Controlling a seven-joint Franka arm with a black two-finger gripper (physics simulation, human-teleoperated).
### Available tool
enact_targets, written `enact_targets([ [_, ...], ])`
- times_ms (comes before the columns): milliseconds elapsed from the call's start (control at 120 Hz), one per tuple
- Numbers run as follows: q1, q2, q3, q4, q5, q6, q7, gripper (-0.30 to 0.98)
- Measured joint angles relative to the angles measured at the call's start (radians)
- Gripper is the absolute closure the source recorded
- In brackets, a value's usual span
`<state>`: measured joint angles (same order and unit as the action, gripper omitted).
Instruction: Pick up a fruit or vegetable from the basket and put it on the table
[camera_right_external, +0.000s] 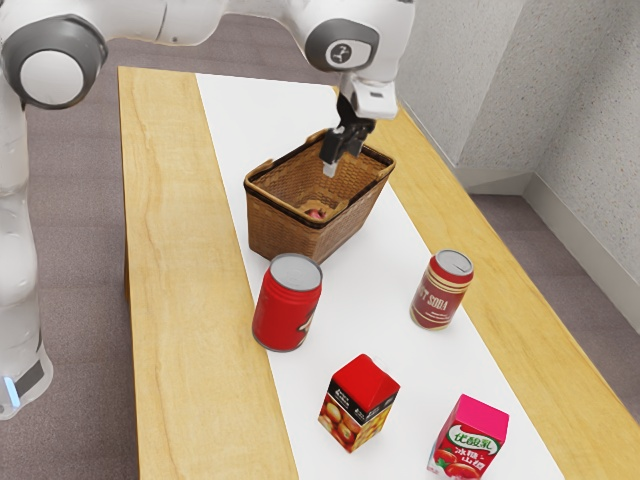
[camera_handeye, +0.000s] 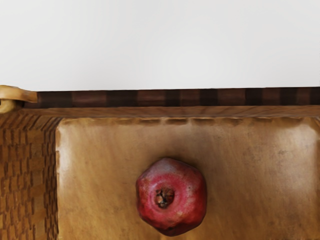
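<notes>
Arm (camera_right_external: 175, 20) cased in smooth, rounded white shells; broad white disc (camera_right_external: 52, 79) ringed in dark grey; smaller disc (camera_right_external: 341, 52) similarly ringed, marked with dark symbol; pale-blue strip (camera_right_external: 11, 391) set beside dark band (camera_right_external: 36, 377); gripper (camera_right_external: 330, 170) finished in black, tipped in pale grey.

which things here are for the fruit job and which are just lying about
For the job:
- pomegranate, inside the basket
- basket
- table, where the fruit should go
- hand, above the basket

Just lying about:
- plain red can
- soda can
- red-topped carton
- pink-topped carton
</notes>
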<state>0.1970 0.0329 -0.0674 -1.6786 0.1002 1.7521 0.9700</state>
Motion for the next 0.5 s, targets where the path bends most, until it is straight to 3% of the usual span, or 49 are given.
enact_targets([
  [500,0.065,-0.037,0.020,-0.204,-0.014,0.154,0.204,0.00],
])
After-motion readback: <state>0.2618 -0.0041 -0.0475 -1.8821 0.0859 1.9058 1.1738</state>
